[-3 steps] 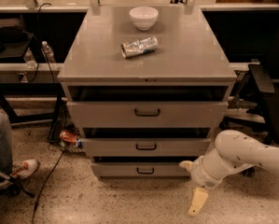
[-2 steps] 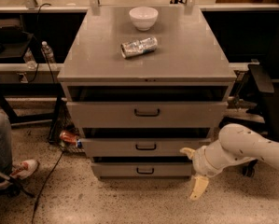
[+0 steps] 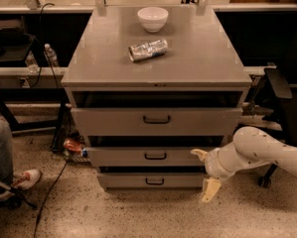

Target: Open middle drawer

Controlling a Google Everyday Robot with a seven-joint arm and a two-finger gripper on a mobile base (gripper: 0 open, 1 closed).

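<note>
The grey cabinet (image 3: 158, 68) has three drawers stacked at its front. The middle drawer (image 3: 118, 156) has a wide low front panel with a small dark bar handle (image 3: 155, 156) at its centre, and I see a dark strip of its interior above the panel. My gripper (image 3: 205, 172) is at the drawer's right end, low near the floor. It is open and empty. The upper fingertip (image 3: 198, 153) lies against the right end of the middle drawer's front, and the lower one (image 3: 209, 190) hangs beside the bottom drawer.
A white bowl (image 3: 152, 18) and a crumpled silver can (image 3: 147, 49) sit on the cabinet top. The taller top drawer (image 3: 113, 121) and the narrow bottom drawer (image 3: 123, 181) flank the middle one. A person's leg and shoe (image 3: 24, 178) are at the left, with cables on the floor. A black chair (image 3: 277, 98) stands at the right.
My arm has moved level towards the cabinet, bringing the gripper to the right end of the middle drawer. The drawers have not moved.
</note>
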